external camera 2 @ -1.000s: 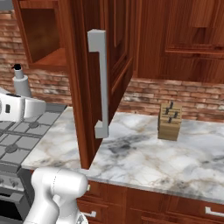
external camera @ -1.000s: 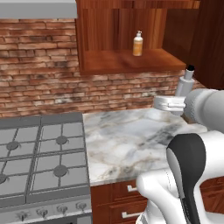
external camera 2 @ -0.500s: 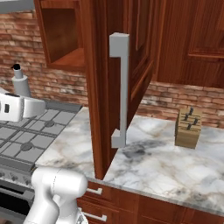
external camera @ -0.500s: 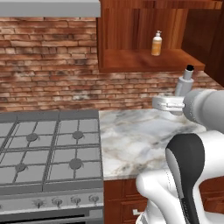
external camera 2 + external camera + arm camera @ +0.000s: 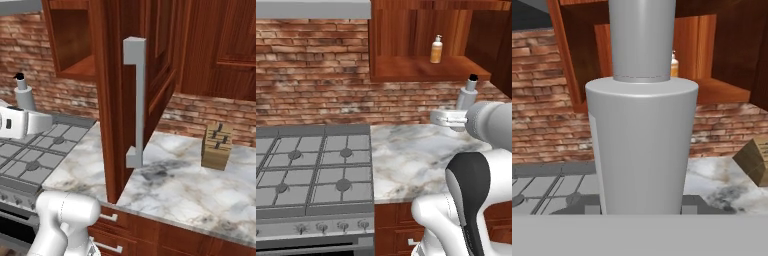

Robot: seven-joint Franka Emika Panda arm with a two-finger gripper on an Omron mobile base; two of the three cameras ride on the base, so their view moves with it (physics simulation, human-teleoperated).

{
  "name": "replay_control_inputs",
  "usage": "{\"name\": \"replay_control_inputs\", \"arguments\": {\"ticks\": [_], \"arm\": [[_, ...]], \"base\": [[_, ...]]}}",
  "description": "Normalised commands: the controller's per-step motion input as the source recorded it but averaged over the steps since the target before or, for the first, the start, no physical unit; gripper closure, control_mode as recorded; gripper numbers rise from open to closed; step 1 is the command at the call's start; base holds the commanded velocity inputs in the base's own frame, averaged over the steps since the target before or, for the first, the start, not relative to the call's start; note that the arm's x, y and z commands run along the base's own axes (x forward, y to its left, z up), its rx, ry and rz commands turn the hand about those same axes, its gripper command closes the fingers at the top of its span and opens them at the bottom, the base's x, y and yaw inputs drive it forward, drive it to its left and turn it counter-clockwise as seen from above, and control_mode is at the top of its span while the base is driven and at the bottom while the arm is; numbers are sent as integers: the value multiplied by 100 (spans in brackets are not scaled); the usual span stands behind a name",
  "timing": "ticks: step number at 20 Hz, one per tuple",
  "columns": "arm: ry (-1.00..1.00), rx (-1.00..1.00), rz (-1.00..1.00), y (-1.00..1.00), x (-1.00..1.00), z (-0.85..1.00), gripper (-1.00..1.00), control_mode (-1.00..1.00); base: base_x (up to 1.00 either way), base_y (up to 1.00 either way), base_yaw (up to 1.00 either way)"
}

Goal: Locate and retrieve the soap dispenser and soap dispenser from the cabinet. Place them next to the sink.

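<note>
The pale grey soap dispenser (image 5: 641,145) looks like smooth matt plastic with a soft sheen, capped by a black top (image 5: 473,77). The orange soap dispenser (image 5: 436,50) appears glossy, its pump head white plastic. The cabinet (image 5: 421,70) is reddish-brown wood with a visible grain and a satin finish. The desk (image 5: 411,160) is polished marble, white with grey veining. Behind it the wall (image 5: 311,75) is rough red brick with pale mortar. The gas stove (image 5: 306,175) has a dull grey metal top and grates. The door handle (image 5: 136,102) looks like brushed silver metal. The knife block (image 5: 217,146) is pale, matt wood.
</note>
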Motion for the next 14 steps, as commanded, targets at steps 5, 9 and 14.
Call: {"name": "replay_control_inputs", "arguments": {"ticks": [5, 9, 14], "arm": [[0, 0, 0, 0, 0, 0, 100, 100], [0, 0, 0, 0, 0, 0, 100, 100], [0, 0, 0, 0, 0, 0, 100, 100]], "base": [[-42, 7, -1], [-24, -2, -2], [-12, 22, 0]]}}
